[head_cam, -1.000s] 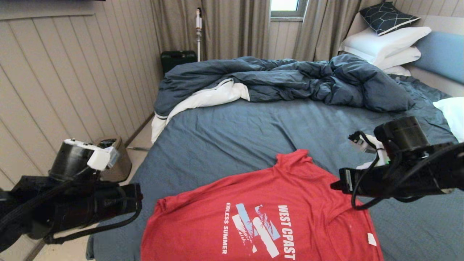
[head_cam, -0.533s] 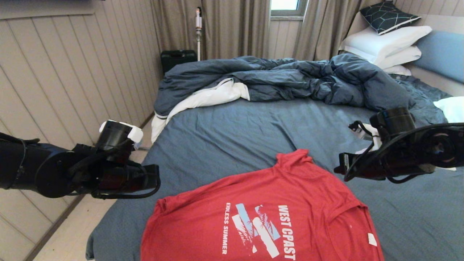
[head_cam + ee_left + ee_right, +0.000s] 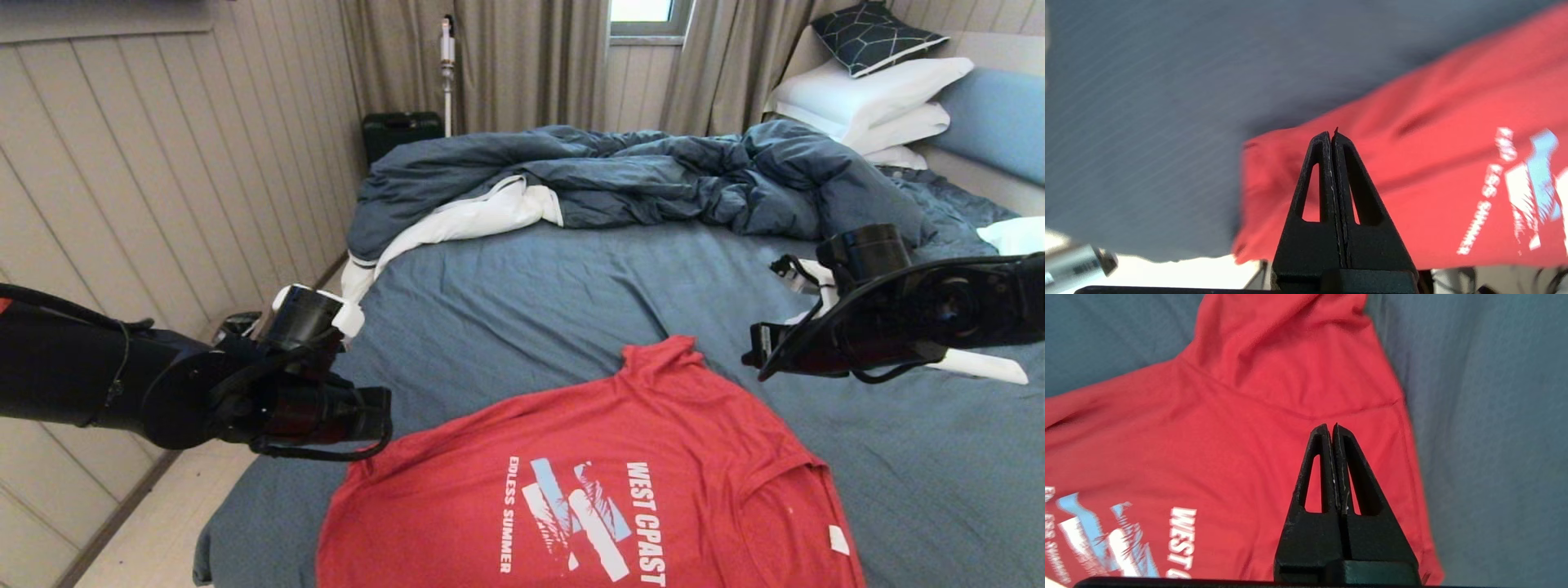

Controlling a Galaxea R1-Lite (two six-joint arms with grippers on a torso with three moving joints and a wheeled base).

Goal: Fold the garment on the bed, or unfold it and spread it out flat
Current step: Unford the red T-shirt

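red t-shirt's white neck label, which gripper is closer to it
Right. The right gripper hangs above the bed beside the collar end holding the neck label; the left gripper is over the opposite edge of the red T-shirt.

The garment (image 3: 588, 490) lies spread on the near part of the bed (image 3: 555, 302), with the duvet (image 3: 637, 180) heaped behind it, the pillows (image 3: 865, 102) at the far right, and the left gripper (image 3: 384, 425) and right gripper (image 3: 755, 351) flanking it.

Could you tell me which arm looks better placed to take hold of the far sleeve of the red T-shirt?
Probably the right. The right gripper, fingers shut, hangs just beside that sleeve on the bed. The left gripper is by the T-shirt's opposite edge.
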